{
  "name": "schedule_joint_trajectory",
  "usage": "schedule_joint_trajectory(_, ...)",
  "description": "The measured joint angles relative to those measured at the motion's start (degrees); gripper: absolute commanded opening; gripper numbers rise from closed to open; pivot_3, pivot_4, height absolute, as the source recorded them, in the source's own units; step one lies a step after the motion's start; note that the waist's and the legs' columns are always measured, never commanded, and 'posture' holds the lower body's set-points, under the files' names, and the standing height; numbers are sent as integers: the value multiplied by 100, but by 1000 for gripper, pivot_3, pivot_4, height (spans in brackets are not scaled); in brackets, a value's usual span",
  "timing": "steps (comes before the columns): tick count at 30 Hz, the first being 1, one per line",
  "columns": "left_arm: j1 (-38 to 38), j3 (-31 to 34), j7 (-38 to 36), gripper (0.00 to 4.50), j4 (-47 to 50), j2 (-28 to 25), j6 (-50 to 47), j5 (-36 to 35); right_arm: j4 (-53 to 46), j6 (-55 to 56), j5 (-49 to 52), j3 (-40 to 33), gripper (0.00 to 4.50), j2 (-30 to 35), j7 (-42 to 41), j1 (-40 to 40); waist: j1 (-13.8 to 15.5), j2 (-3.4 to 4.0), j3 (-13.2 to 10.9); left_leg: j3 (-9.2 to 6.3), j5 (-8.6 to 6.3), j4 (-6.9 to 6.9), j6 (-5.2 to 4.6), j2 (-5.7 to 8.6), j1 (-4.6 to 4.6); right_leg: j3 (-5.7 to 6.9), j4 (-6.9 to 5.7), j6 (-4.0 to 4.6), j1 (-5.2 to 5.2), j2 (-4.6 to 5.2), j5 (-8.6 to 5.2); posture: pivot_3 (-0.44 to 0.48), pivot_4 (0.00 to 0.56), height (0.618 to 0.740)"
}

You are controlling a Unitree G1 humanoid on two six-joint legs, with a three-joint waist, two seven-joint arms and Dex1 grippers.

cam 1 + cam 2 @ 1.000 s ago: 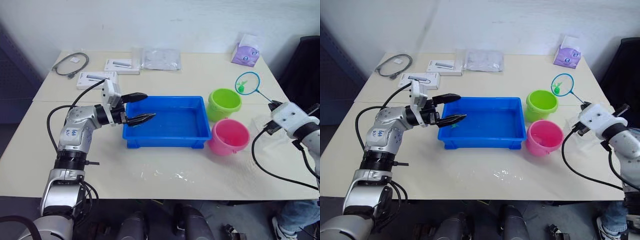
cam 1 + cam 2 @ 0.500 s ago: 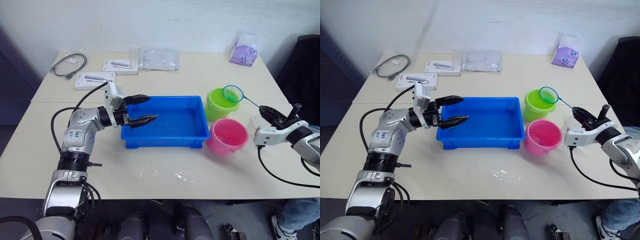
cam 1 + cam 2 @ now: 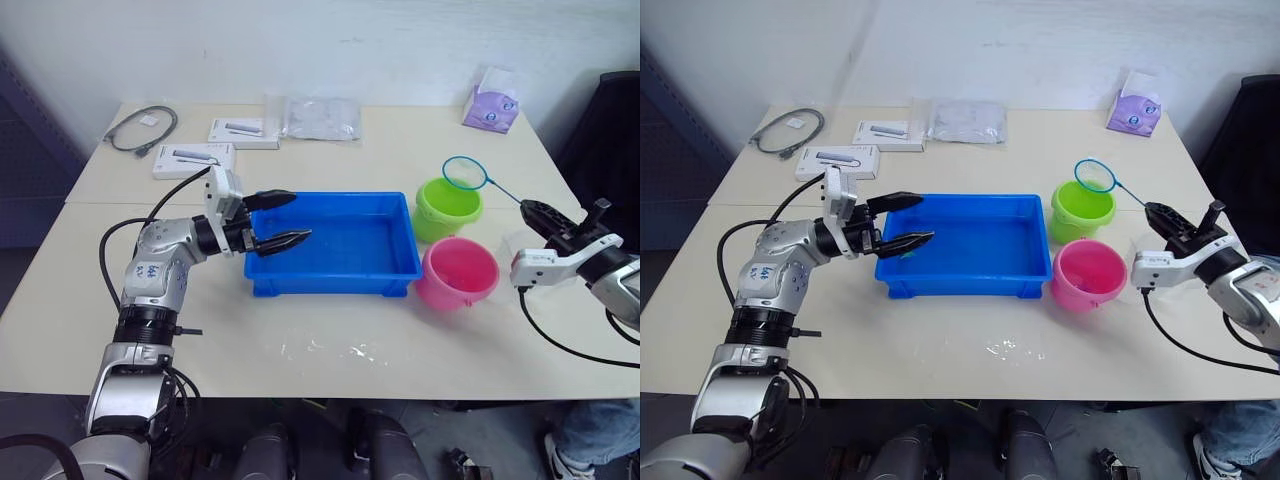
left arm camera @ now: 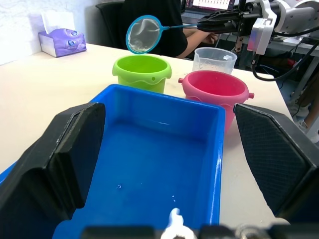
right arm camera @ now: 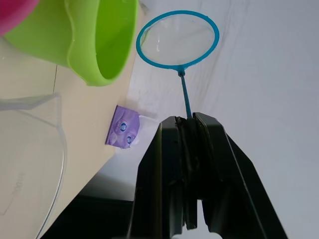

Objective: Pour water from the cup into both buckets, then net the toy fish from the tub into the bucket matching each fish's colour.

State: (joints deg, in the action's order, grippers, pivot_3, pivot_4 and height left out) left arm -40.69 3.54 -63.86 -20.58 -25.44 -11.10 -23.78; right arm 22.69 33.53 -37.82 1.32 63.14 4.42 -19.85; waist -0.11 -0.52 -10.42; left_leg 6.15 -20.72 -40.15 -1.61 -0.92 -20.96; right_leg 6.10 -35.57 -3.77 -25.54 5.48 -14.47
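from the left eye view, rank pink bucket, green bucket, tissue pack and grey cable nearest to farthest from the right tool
From the right tool, which is shut on the net handle:
1. pink bucket, just inboard of it, at the near side.
2. green bucket, behind the pink one, under the net hoop.
3. tissue pack, at the far right corner.
4. grey cable, at the far left corner.

1. A grey coiled cable [image 3: 141, 128] lies at the table's far left corner.
2. Two white boxes [image 3: 193, 158] sit beside a clear plastic bag [image 3: 320, 117].
3. A purple tissue pack [image 3: 490, 102] rests far right.
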Motion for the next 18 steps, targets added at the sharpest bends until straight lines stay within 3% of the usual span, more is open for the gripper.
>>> schedule_joint_trajectory(4,143,125,-10,4424,0,-212,26,-12,-939,-349,2724,-87,0,-642,-1839,-12,-86,0,0,1,1,4,5,-15,16,-3,1,1,9,-5,0,0,150,740)
schedule_joint_trajectory(9,754,565,-101,4424,66,-851,26,-84,-2650,-3019,5116,379,0,-1190,-3844,-452,-143,1,-1,4,-1,6,4,-22,33,-8,-11,11,14,11,-3,0,150,740)
schedule_joint_trajectory(13,1400,800,-128,4424,317,-1238,-88,-122,-3193,-4945,5438,878,0,-1611,-4209,-872,-98,-1,0,-6,-6,3,-4,-18,26,1,-9,15,13,28,-4,0,150,740)
schedule_joint_trajectory(18,1850,1032,-66,4424,684,-1516,-163,-176,-3227,-6429,5393,1579,0,-2197,-4425,-1473,-39,-1,0,-10,-8,2,-7,-7,18,6,-10,16,6,42,-4,0,150,740)
